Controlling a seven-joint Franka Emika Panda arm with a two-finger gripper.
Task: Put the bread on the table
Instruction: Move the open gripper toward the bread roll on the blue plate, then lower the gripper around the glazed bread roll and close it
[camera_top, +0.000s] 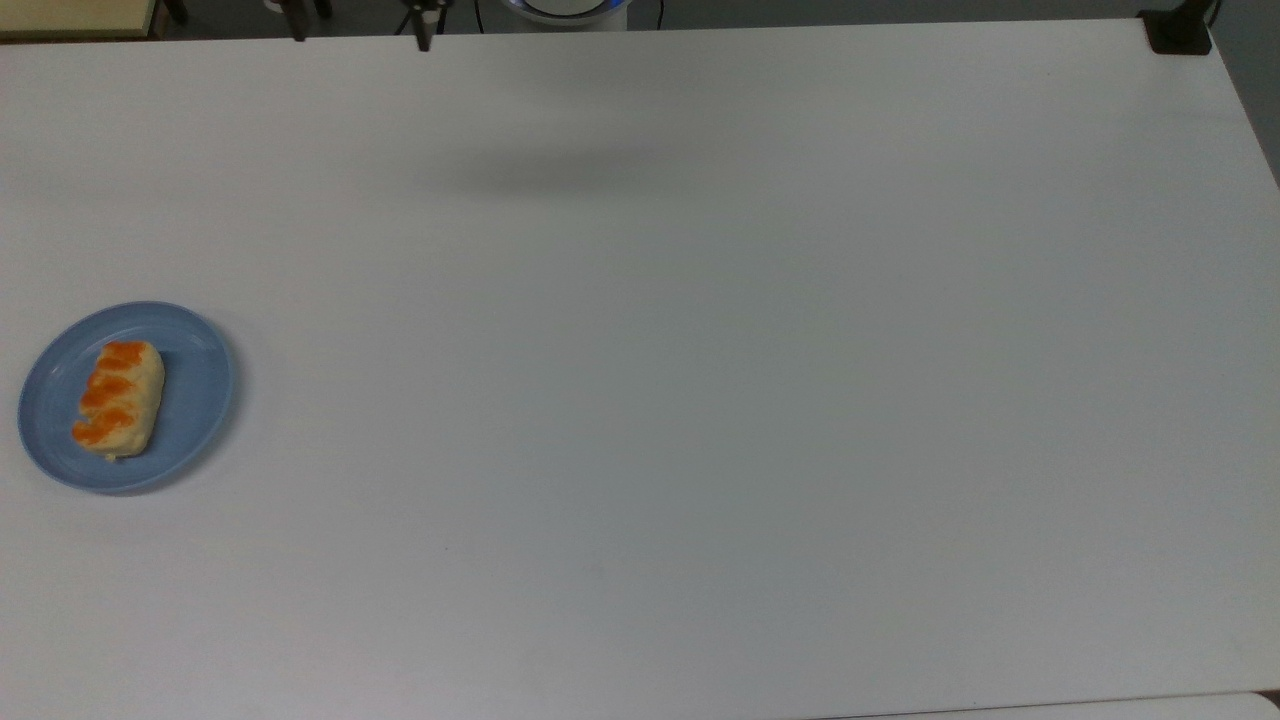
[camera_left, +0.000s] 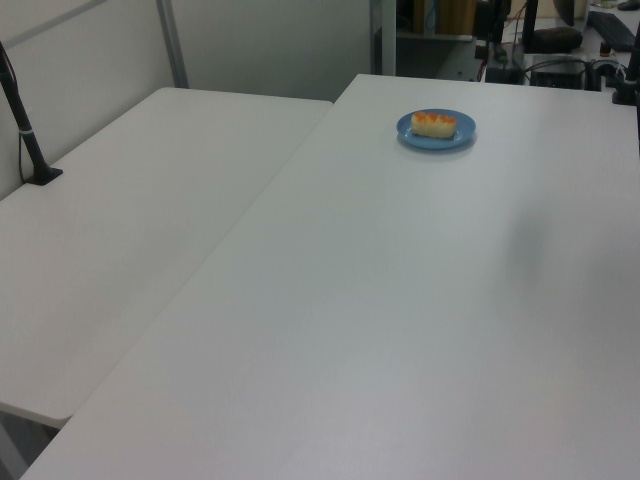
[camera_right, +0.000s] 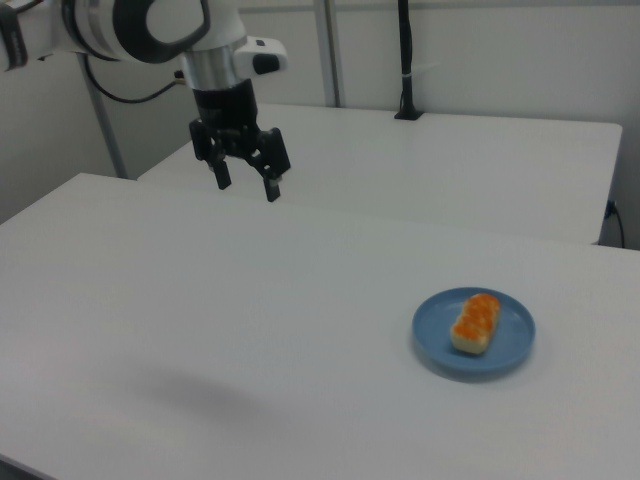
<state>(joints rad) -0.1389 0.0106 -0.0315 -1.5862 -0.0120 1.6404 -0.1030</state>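
Right now I see the bread (camera_top: 118, 399) lying lengthwise on the blue plate (camera_top: 196, 400), its three orange patches facing up. That plate sits on the table (camera_top: 700, 400) near the top view's left edge; in the right view it is toward the right (camera_right: 512, 345), with the roll (camera_right: 474, 323) a little off centre on it. My gripper (camera_right: 246, 183) hangs high above the tabletop in the right view's upper left, well apart from the plate, fingers (camera_right: 270, 188) spread wide with nothing between them. A faint shadow falls on the white surface below.
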